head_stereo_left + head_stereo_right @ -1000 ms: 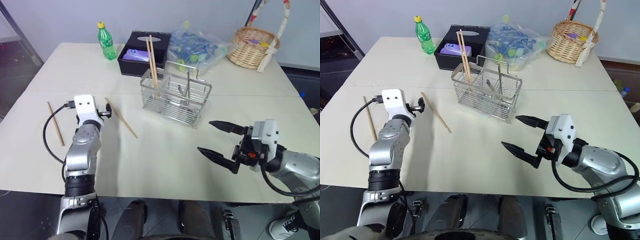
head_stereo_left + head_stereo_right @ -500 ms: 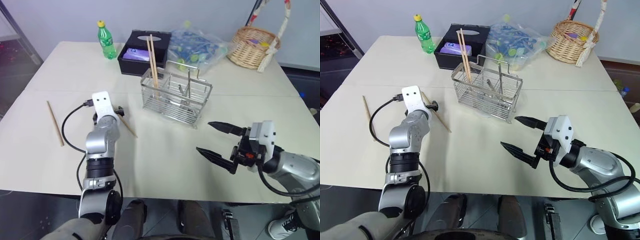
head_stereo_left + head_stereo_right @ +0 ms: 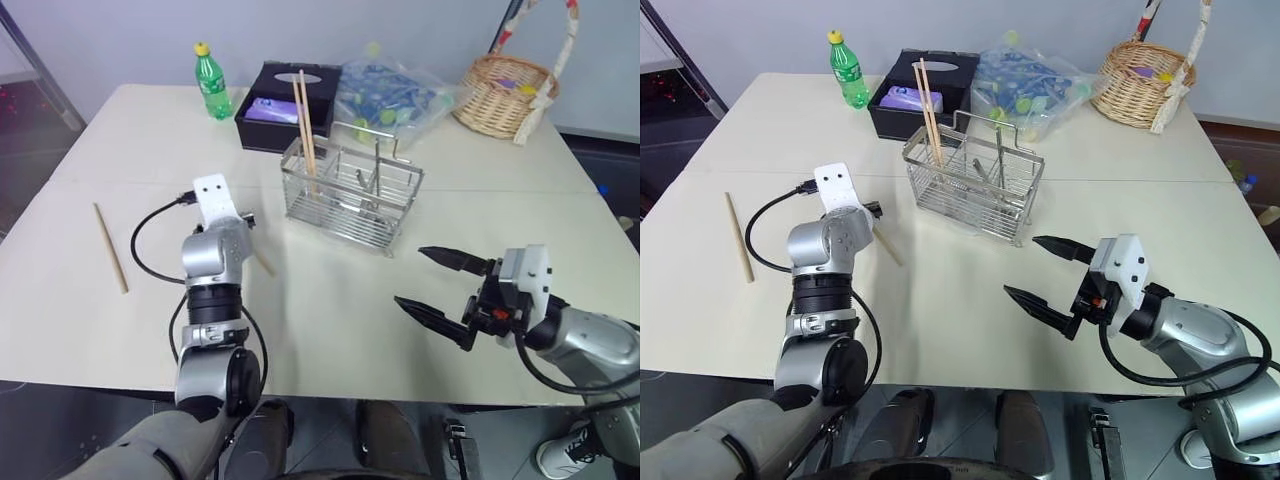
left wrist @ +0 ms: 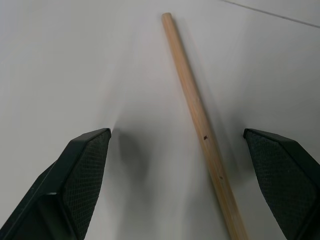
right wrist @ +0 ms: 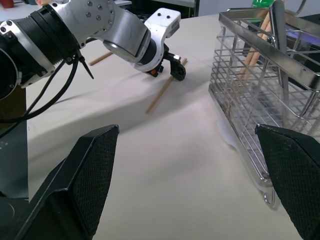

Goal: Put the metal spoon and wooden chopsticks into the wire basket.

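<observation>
Hovering low over the pale table [image 3: 330, 320], the left gripper [image 4: 190, 145] has its two black fingers [image 4: 82, 165] spread wide, and between them lies a thin, light-brown wooden chopstick [image 4: 200, 125], flat on the surface and nearer one finger than the other. No contact; both fingers stand clear of the stick. From the head camera that same chopstick [image 3: 886, 247] pokes out just past the left wrist, a short way in front of the rectangular silver wire basket [image 3: 352, 196]. Off to the robot's left, well apart, another plain wooden chopstick [image 3: 110, 247] lies alone on the table. Two more wooden chopsticks [image 3: 305, 125] already stand upright in a left-hand compartment of the basket, leaning slightly, and a slim shiny metal spoon [image 5: 278, 37] stands inside it too, near the central loop handle. Over on the right, the right gripper [image 3: 447, 297] hangs above the table edge, jaws gaping wide and gripping nothing. Behind the basket sit a green plastic bottle [image 3: 211, 82], a black box [image 3: 285, 105], a clear plastic bag [image 3: 395, 95] and a round woven wicker basket [image 3: 508, 93].
</observation>
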Controlling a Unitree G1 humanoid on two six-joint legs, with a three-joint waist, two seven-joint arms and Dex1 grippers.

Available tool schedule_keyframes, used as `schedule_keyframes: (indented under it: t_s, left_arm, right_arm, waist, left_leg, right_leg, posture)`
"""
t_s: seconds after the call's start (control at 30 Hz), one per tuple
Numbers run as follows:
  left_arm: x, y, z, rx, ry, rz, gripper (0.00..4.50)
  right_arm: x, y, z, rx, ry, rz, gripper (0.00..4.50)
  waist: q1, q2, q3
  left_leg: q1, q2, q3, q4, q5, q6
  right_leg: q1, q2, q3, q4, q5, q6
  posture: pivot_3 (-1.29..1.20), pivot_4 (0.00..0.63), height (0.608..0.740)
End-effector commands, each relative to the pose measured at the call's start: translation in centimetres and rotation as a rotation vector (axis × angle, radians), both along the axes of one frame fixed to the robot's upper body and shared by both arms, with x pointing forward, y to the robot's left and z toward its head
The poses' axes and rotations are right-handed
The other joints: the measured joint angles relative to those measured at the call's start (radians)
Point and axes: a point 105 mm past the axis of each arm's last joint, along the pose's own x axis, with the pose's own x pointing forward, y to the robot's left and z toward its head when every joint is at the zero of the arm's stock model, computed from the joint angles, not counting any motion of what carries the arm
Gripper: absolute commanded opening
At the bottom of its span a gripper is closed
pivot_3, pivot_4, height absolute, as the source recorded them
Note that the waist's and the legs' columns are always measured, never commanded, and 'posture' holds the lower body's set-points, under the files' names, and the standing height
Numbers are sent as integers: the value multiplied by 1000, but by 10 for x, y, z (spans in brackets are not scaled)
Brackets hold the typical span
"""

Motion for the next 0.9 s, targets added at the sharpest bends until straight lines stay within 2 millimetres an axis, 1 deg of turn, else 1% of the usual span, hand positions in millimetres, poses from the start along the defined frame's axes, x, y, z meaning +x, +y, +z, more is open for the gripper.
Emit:
schedule_keyframes:
  t_s: [0.03, 0.2, 0.57, 0.67, 0.77, 0.9]
  left_arm:
    - [-12, 5, -29, -9, 137, 32, 4500]
    - [-14, 4, -33, -21, 151, 27, 4500]
    - [-19, 9, -42, -30, 200, 39, 4500]
    - [-20, 11, -44, -21, 204, 45, 3621]
    - [-20, 11, -43, -26, 199, 48, 2136]
    - [-20, 11, -44, -37, 198, 47, 44]
  right_arm:
    - [-3, -1, 13, -2, -61, 7, 4466]
    - [-4, -5, 17, 8, -63, 13, 4466]
    - [-14, -17, 12, -38, -40, 33, 4466]
    - [-15, -18, 11, -44, -39, 33, 4500]
    - [-15, -17, 11, -41, -40, 32, 4500]
    - [-16, -18, 10, -42, -39, 28, 4500]
  waist:
    - [0, 0, 0]
    - [0, 0, 0]
    - [-1, 3, -2]
    - [-4, 3, -3]
    - [-11, 4, -3]
    - [-25, 5, -4]
  left_leg:
    - [0, 0, 0, 0, 0, 0]
    - [0, 0, 0, 0, 0, 0]
    - [1, 0, 1, 0, 0, 0]
    - [1, 0, 2, 0, 0, 0]
    - [2, 0, 2, 0, 0, 0]
    - [2, 0, 2, 0, 0, 0]
  right_leg:
    - [0, 0, 0, 0, 0, 0]
    - [0, 0, 0, 0, 0, -1]
    - [1, 0, 1, 0, 0, 0]
    - [1, 0, 1, 0, 0, 0]
    - [1, 0, 1, 0, 0, 1]
    - [1, 0, 1, 1, -1, 2]
  posture:
    - [0, 150, 740]
    - [0, 150, 740]
    - [0, 150, 740]
    - [0, 150, 740]
    - [0, 150, 740]
    - [0, 150, 740]
